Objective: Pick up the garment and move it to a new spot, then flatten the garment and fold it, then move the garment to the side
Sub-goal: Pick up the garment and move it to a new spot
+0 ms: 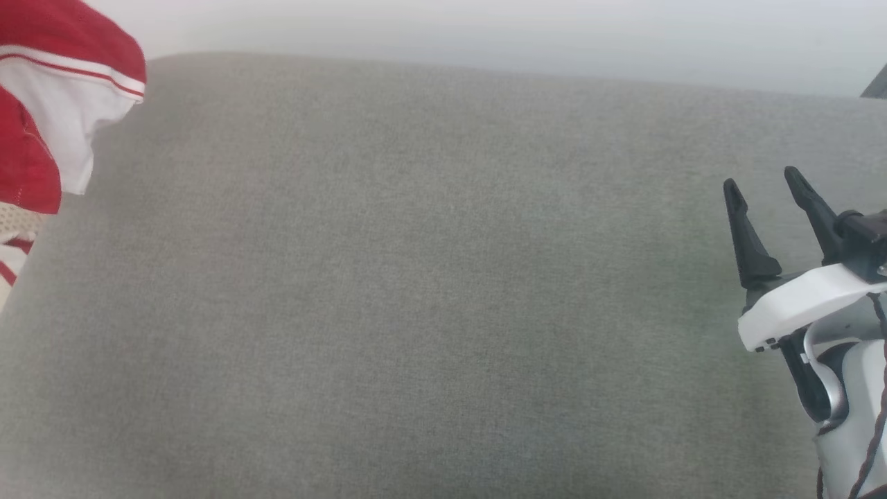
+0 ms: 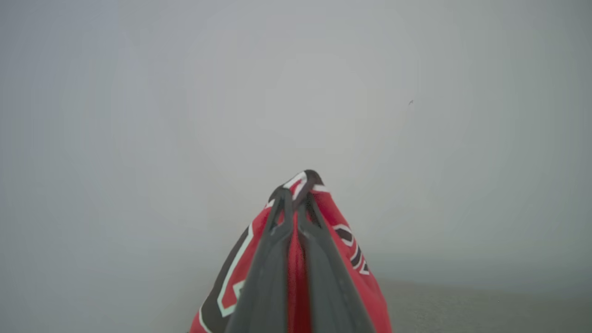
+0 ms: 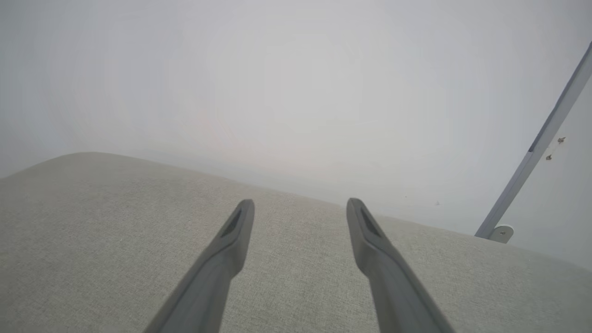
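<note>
Cloth, red and white, pokes in at the top left corner of the head view. This is the garment (image 1: 41, 90), red with a white part and a thin red stripe. Most of it is cut off by the picture's edge, so its whole shape cannot be told. It is at the far left end of the grey cushion (image 1: 416, 277), and I cannot tell if it touches the cushion. Under it is a bit of something beige with small holes (image 1: 17, 220), with red and white stripes below, too cut off to name. In the left wrist view the left gripper (image 2: 296, 203) is squeezed tight on a fold of the garment. Red cloth with dark shapes edged in white bunches around both fingers and peeks out past the tips. The shapes are crumpled and cannot be read. Behind them is a pale, blurry wall (image 2: 138, 92). The right gripper (image 1: 762, 179) is at the right side over the cushion. Its two dark fingers are spread apart with nothing between them, and its arm is cut off by the edge. In the right wrist view a thin grey bar (image 3: 541, 148) leans by the wall, and its top runs out of the picture.
</note>
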Robot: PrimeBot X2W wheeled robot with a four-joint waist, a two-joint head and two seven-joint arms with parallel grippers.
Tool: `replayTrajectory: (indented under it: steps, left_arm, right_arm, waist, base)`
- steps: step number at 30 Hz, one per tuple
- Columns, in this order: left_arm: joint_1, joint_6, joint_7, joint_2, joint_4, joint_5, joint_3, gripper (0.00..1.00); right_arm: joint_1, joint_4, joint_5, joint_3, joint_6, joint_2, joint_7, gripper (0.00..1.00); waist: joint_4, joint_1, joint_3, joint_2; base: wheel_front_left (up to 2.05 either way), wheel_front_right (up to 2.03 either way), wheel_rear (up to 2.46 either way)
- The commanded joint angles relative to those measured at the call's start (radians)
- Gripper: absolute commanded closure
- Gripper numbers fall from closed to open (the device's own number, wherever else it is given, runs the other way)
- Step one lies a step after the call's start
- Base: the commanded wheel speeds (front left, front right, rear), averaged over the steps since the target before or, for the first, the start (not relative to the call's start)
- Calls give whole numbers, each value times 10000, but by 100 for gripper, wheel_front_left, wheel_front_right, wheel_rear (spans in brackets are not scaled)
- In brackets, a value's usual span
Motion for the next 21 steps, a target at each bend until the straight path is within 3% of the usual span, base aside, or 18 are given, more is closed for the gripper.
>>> replayTrajectory:
  steps: [1,6,15,21]
  left_arm:
    - [253,-52,187,-51,-369,-96,-81,100]
    - [925,35,1280,-169,-2495,-425,-282,100]
    - [2399,886,3195,-575,-6578,-917,-692,100]
    - [2934,1379,4023,-1002,-8289,-1027,-1170,100]
  right_arm:
    - [71,65,19,-46,1,34,-104,0]
    - [11,222,-30,-221,1,50,-211,0]
    - [-166,292,-179,-895,1,91,-316,0]
    - [-222,440,-245,-1337,1,156,-471,0]
  waist:
    - [-104,0,-188,0]
    - [-465,0,-450,0]
    - [-1671,0,-541,0]
    - [-2557,0,-368,0]
  base:
    - [0,0,0]
    - [0,0,0]
    - [0,0,0]
    - [0,0,0]
